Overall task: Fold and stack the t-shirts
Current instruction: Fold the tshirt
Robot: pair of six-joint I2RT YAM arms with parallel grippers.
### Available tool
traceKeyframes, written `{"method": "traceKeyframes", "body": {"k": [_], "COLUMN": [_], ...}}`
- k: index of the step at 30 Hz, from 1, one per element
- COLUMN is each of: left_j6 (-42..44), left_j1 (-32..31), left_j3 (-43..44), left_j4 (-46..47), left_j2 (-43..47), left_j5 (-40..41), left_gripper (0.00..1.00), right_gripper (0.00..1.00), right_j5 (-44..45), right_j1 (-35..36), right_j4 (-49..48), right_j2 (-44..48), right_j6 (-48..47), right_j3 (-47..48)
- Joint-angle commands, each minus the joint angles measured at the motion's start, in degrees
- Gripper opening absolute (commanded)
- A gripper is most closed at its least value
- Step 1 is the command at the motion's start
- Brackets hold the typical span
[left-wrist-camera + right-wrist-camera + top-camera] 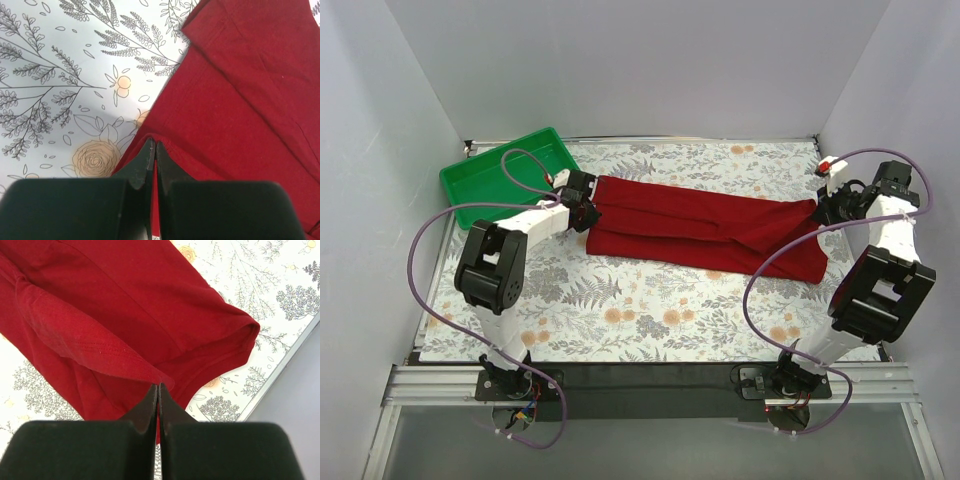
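Tray (pixel 480 187) sits beside the t-shirt (pixel 700 225), its ends clamped by left tool (pixel 588 207) and right tool (pixel 821 209).

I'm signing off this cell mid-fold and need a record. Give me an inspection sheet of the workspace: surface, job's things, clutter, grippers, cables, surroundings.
Surface: white floral-print table cover, lying flat, no spills seen.
Job's things: one plain dark red cotton t-shirt, folded into a long band across the table.
Clutter: rectangular green plastic tray at the far left corner.
Grippers: left gripper shut on the t-shirt's left end; right gripper shut on its right end.
Cables: purple cables loop loosely off each arm; the left one arcs over the tray.
Surroundings: plain white walls on three sides.
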State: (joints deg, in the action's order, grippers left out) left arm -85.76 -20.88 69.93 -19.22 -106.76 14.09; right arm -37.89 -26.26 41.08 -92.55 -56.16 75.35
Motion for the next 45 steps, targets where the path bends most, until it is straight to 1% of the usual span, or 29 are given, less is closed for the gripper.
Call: {"method": "traceKeyframes", "body": {"k": [1,24,45], "left_j6": [0.8,0.9,1.2], "left_j1": [0.8,1.4,1.4], "left_j3": [2.6,3.4,4.0], "left_j4": [0.2,0.2,0.2], "left_j2": [0.0,-1.3,-1.5], "left_j5": [1.3,0.7,0.2], "left_gripper": [0.00,0.00,0.00], "right_gripper": [0.01,0.01,0.01], "right_j5": [-0.3,0.4,1.8], "right_j1": [0.3,2.2,2.5], "right_j4": [-2.7,-6.1,-6.7], "right_j2": [-0.4,-2.2,-4.2], "right_j6": [1.4,4.7,5.0], "right_j3": [2.8,3.0,2.9]}}
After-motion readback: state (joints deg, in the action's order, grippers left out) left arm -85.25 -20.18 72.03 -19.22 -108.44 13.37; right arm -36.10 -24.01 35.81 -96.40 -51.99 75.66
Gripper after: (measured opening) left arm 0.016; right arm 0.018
